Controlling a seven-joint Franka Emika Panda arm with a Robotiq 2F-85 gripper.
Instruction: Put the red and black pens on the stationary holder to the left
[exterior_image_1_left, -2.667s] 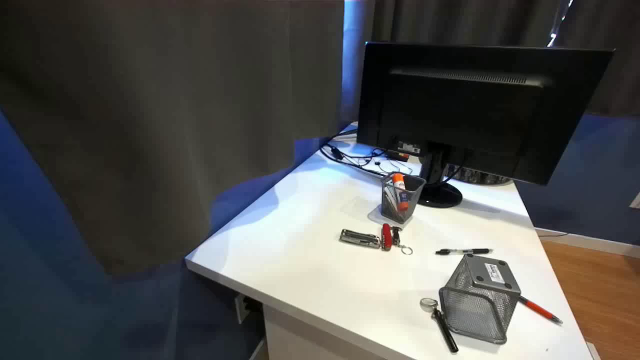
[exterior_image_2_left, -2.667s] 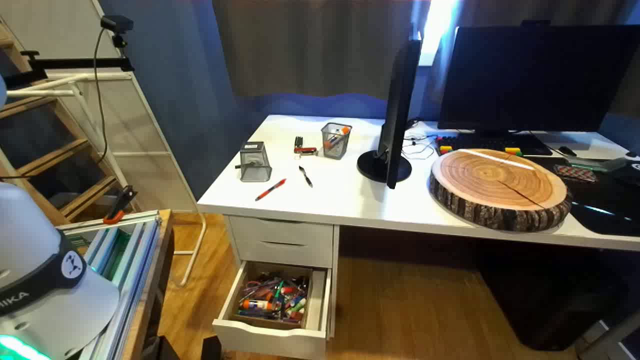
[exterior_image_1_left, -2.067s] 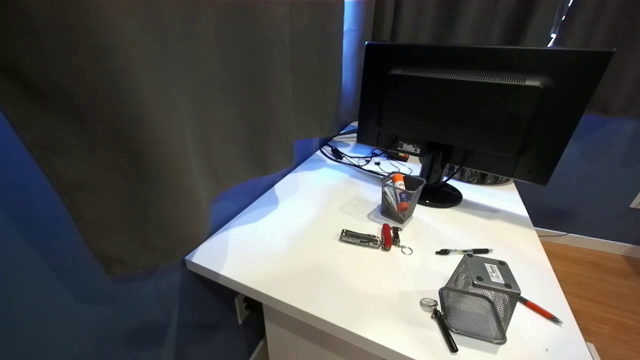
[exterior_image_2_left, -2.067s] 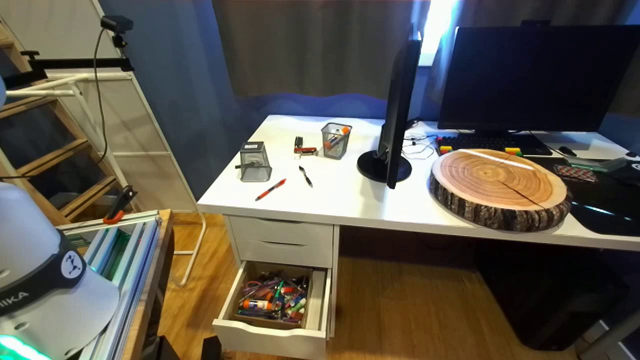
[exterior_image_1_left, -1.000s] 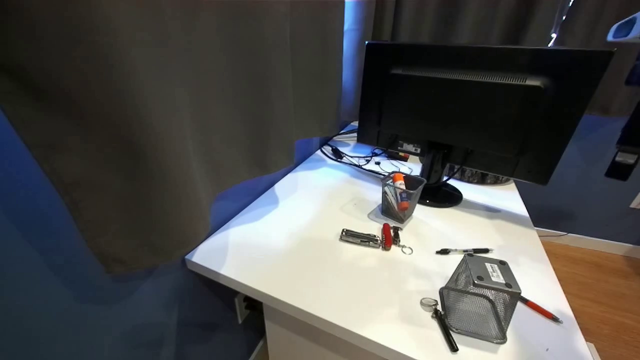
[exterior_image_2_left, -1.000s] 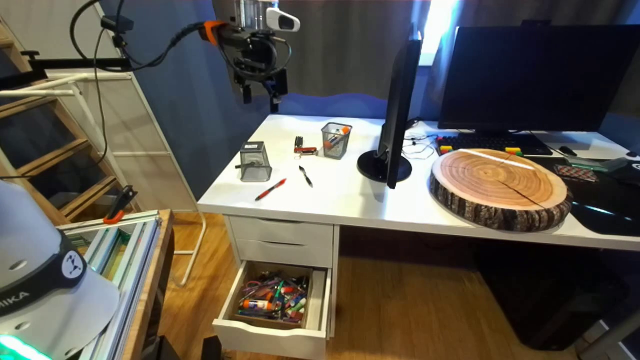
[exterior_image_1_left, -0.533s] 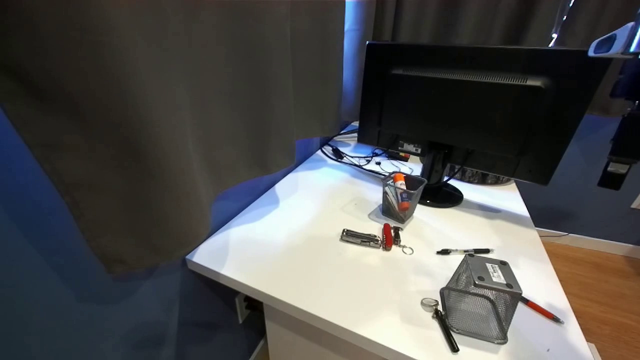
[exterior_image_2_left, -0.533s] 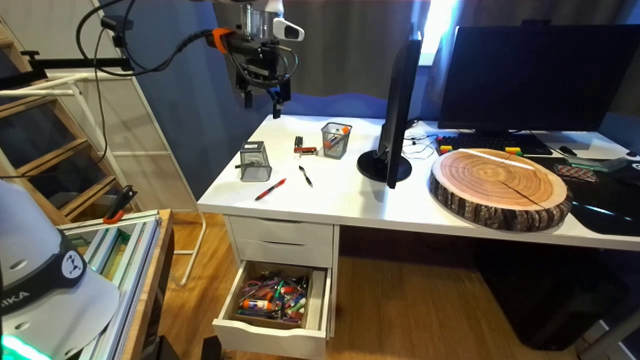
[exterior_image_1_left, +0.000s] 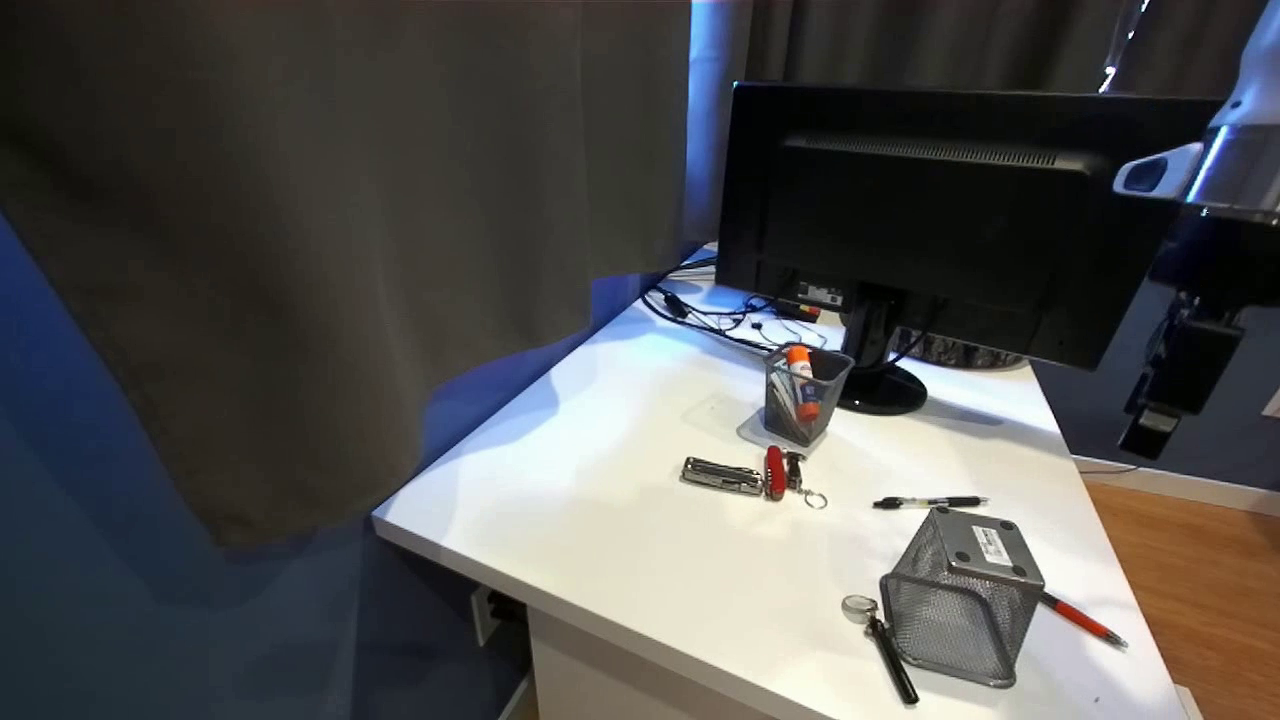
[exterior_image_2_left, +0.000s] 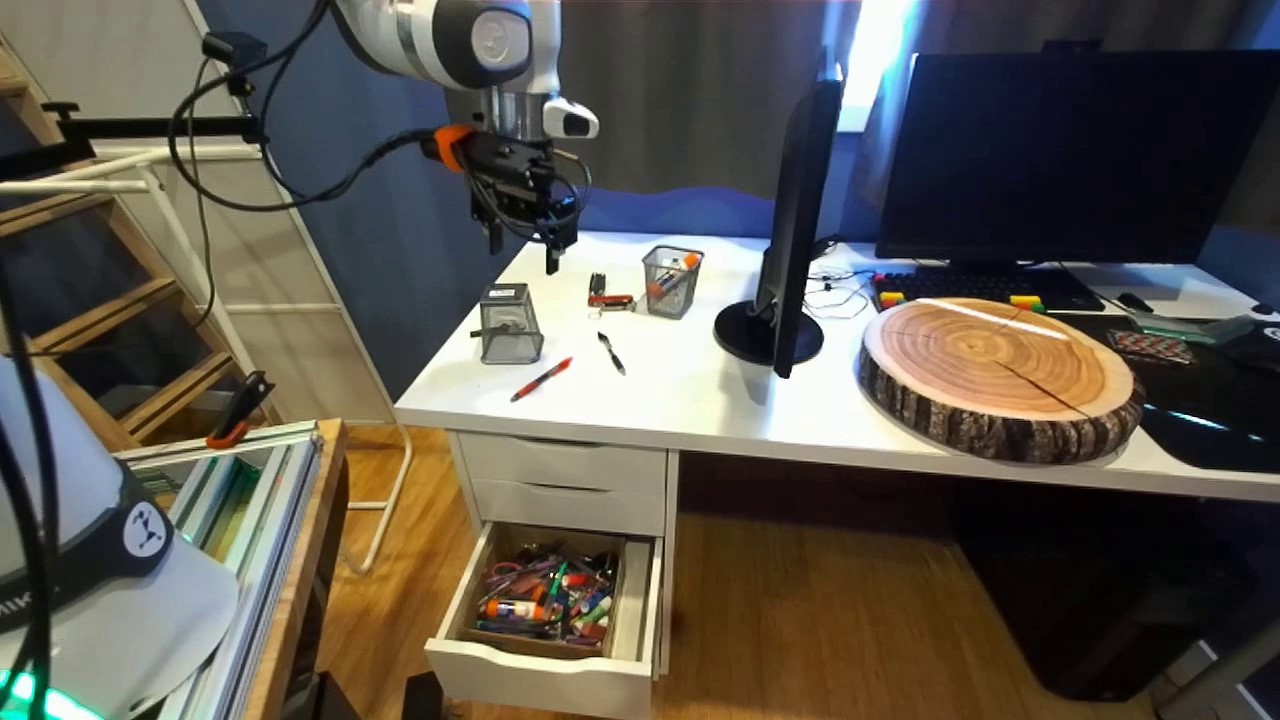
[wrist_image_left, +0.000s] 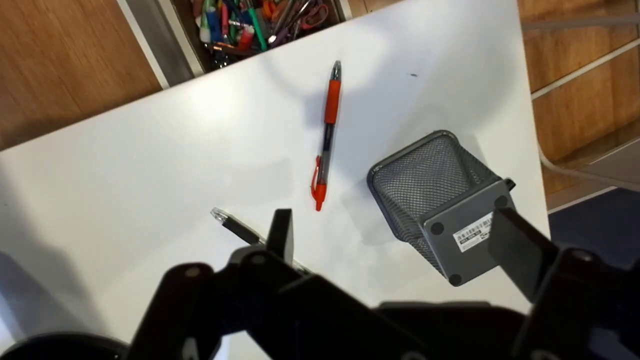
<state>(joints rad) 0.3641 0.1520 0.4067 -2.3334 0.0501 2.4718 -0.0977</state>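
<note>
A robot arm (exterior_image_2_left: 430, 45) reaches in over a white desk (exterior_image_2_left: 690, 385), absent from both exterior views a few seconds ago and now lower than in the last second, its gripper (exterior_image_2_left: 523, 257) hanging in mid-air with fingers (wrist_image_left: 280, 230) spread wide and nothing between them. On the desktop, nothing has shifted. A red pen (wrist_image_left: 327, 135) lies near the front edge, on the side of the pulled-out drawer (exterior_image_2_left: 545, 685); a black pen (exterior_image_2_left: 611, 352) lies farther back from that edge, partly hidden behind a finger in the wrist view. The gray mesh holder (exterior_image_1_left: 965, 590) to the left stands mouth down near the short edge, back from the front corner, its base facing up. Toward the back edge, a second mesh cup (exterior_image_2_left: 676, 308) stands upright with a glue stick (exterior_image_1_left: 797, 360) in it.

The arm's arrival suggests the approach is under way, with both pens yet to be picked up; which comes first cannot be told. The grasp likely calls for the fingers to straddle a slim barrel, and with the holder upturned, the pens would probably have to rest on its flat base, where they could roll off.
</note>
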